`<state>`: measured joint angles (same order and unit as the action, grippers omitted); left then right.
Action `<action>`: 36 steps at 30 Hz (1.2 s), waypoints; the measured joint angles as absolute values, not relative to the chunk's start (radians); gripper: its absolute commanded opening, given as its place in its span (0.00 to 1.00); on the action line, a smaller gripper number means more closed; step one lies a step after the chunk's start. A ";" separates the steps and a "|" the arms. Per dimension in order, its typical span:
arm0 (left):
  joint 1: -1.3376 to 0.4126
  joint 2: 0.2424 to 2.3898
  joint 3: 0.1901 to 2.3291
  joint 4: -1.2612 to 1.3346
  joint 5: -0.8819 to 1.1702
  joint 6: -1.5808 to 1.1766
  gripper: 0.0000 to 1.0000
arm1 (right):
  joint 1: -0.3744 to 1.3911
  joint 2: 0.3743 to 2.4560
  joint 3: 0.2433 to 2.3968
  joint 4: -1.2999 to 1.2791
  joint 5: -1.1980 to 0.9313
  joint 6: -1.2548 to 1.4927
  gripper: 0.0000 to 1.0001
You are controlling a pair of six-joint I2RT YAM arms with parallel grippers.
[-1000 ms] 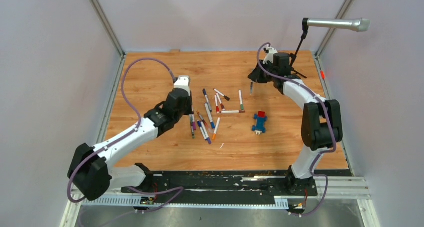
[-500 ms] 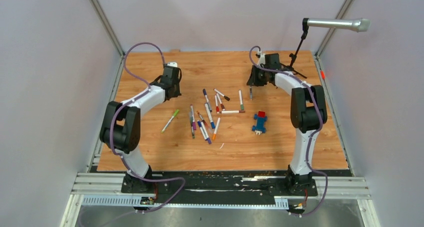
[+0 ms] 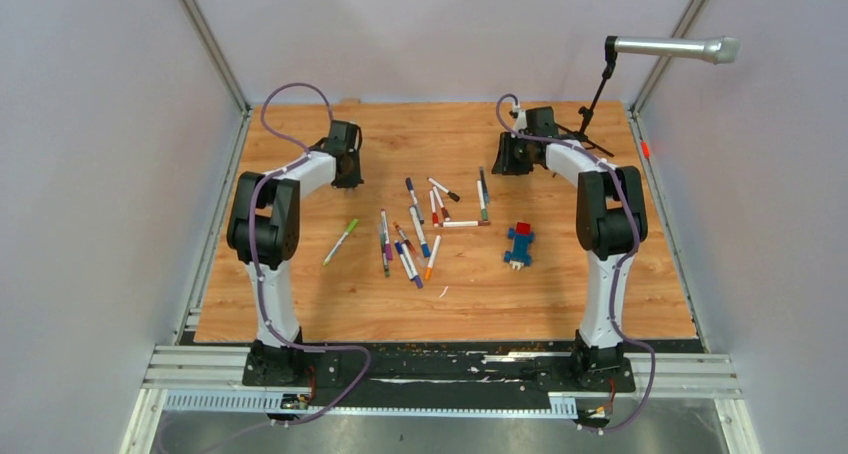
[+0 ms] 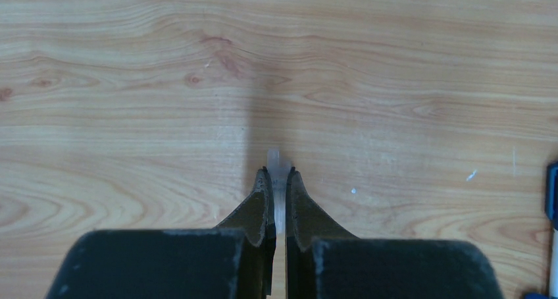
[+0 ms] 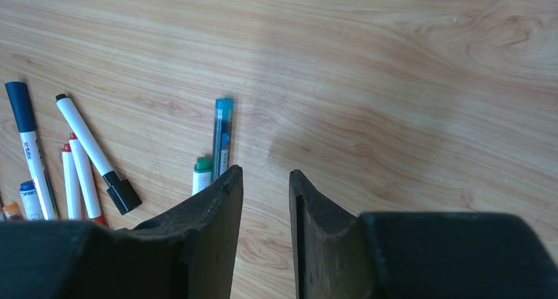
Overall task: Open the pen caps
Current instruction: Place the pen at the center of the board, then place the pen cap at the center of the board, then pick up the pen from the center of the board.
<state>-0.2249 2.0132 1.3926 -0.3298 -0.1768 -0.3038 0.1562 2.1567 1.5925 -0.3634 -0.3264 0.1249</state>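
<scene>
My overhead camera looks down from behind both arm bases and takes in the whole table [image 3: 300, 304]. Each wrist camera rides low and close, facing forward past the left gripper [image 4: 278, 174] or the right gripper [image 5: 265, 177]. The pens [image 5: 82, 135] left of the right tool also show overhead. The left view's bare wood is probably the patch just ahead of its tool.

Pale lilac walls [image 3: 100, 124] enclose the wood-grain table [image 3: 300, 314] on three sides — a silver cylinder [image 3: 665, 47] stands at its far-right corner.
</scene>
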 measured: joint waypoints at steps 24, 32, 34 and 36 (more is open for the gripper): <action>-0.179 1.997 1.496 -0.511 -0.084 -0.272 0.97 | 0.156 1.650 1.248 -0.314 -0.535 -0.027 0.62; -0.176 1.501 1.129 -0.405 0.170 -0.314 1.00 | 0.157 1.291 1.034 -0.328 -0.741 -0.222 0.67; -0.176 1.426 1.051 -0.380 0.224 -0.338 1.00 | 0.155 1.250 0.962 -0.343 -0.754 -0.255 0.69; -0.174 1.356 0.944 -0.342 0.288 -0.385 1.00 | 0.142 1.211 0.898 -0.358 -0.768 -0.277 0.70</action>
<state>-0.1738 1.3556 0.9443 -0.3420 0.2882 -0.3847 0.1417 1.2114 0.8978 -0.3580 -0.7677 -0.2771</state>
